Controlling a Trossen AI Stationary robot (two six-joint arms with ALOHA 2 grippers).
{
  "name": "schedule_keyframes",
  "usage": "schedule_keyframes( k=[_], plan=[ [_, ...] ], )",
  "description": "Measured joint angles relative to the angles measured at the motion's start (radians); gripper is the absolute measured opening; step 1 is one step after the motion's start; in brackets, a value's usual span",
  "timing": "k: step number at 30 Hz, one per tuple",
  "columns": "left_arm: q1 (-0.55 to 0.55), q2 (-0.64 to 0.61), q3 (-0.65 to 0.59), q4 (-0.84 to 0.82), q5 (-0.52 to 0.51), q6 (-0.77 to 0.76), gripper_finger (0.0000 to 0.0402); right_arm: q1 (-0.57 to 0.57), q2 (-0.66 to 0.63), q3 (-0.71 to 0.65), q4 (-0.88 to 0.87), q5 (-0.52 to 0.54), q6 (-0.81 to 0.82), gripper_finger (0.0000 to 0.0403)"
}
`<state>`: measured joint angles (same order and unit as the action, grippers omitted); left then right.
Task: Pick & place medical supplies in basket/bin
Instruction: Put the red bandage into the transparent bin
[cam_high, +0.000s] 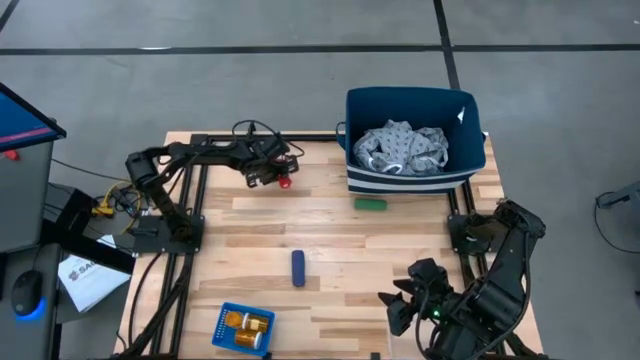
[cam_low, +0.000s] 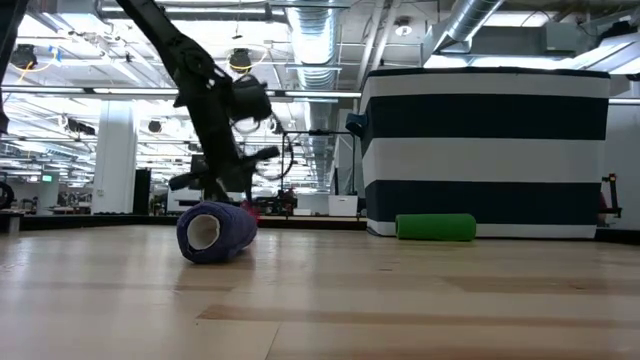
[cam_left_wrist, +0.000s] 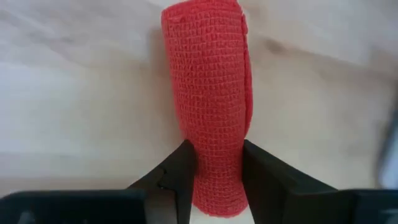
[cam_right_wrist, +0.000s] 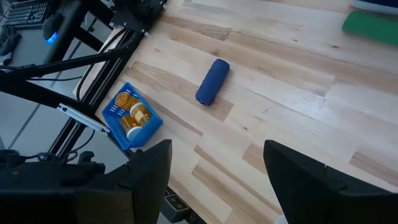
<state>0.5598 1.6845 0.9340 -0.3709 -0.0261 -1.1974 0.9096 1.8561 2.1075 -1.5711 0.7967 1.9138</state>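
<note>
A red cylinder of woven wrap (cam_left_wrist: 208, 87) sits between the fingers of my left gripper (cam_left_wrist: 214, 180), which is shut on it over the far middle of the table (cam_high: 278, 176). The navy striped bin (cam_high: 470, 165) stands at the far right with the grey patterned cloth (cam_high: 405, 148) inside. A green cylinder (cam_high: 370, 204) lies on its side in front of the bin. A dark blue cylinder (cam_high: 298, 267) lies on its side mid-table. The small blue basket (cam_high: 226, 322) at the near edge holds three orange pill bottles (cam_high: 247, 325). My right gripper (cam_right_wrist: 217, 180) waits open above the near right corner. A clear tray is partly in view under my right gripper. My left gripper pinches the red cylinder between its two fingers (cam_left_wrist: 183, 174), one on each side of its round wall near one end (cam_left_wrist: 214, 158). The cylinder lies along the fingers and sticks out ahead of them, low over the wood. Whether it touches the table, I cannot tell.
The bin's tall walls rise at the far right. Open wood lies between the blue cylinder and the bin. Black frame rails (cam_high: 185, 260) run along the table's left side, with cables and a monitor (cam_high: 25, 120) beyond it.
</note>
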Motion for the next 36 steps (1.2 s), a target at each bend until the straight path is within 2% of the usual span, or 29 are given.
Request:
schedule_keyframes(
  k=[5,12,14,17,20,22,24,27,29,36],
  plan=[
    [-0.015,-0.112,0.001,0.007,0.102,0.171,0.0105,-0.001,0.000,0.000,0.000,0.046,-0.041,0.0250],
    [-0.114,-0.360,0.000,0.002,0.400,0.482,0.0105,-0.047,-0.003,0.000,0.000,0.092,-0.173,0.0250],
    [-0.172,-0.428,0.000,0.001,0.444,0.550,0.0104,-0.071,-0.015,0.000,0.000,0.105,-0.219,0.0250],
    [-0.286,-0.513,0.000,0.006,0.442,0.639,0.0105,-0.111,-0.047,0.000,0.000,0.143,-0.267,0.0250],
    [-0.416,-0.566,0.000,0.014,0.391,0.716,0.0106,-0.146,-0.076,0.000,0.022,0.174,-0.319,0.0250],
    [-0.503,-0.586,0.000,0.017,0.337,0.766,0.0107,-0.168,-0.087,0.000,0.077,0.173,-0.415,0.0250],
    [-0.580,-0.592,0.000,0.021,0.285,0.812,0.0107,-0.193,-0.090,0.000,0.181,0.151,-0.587,0.0250],
    [-0.678,-0.590,0.000,0.051,0.213,0.873,0.0108,-0.253,-0.089,0.000,0.352,0.026,-0.892,0.0250],
    [-0.723,-0.577,0.001,0.073,0.167,0.884,0.0108,-0.299,-0.085,0.001,0.428,-0.060,-1.040,0.0250],
    [-0.799,-0.561,0.003,0.092,0.076,0.887,0.0108,-0.411,-0.082,0.001,0.545,-0.348,-1.365,0.0250]
  ],
)
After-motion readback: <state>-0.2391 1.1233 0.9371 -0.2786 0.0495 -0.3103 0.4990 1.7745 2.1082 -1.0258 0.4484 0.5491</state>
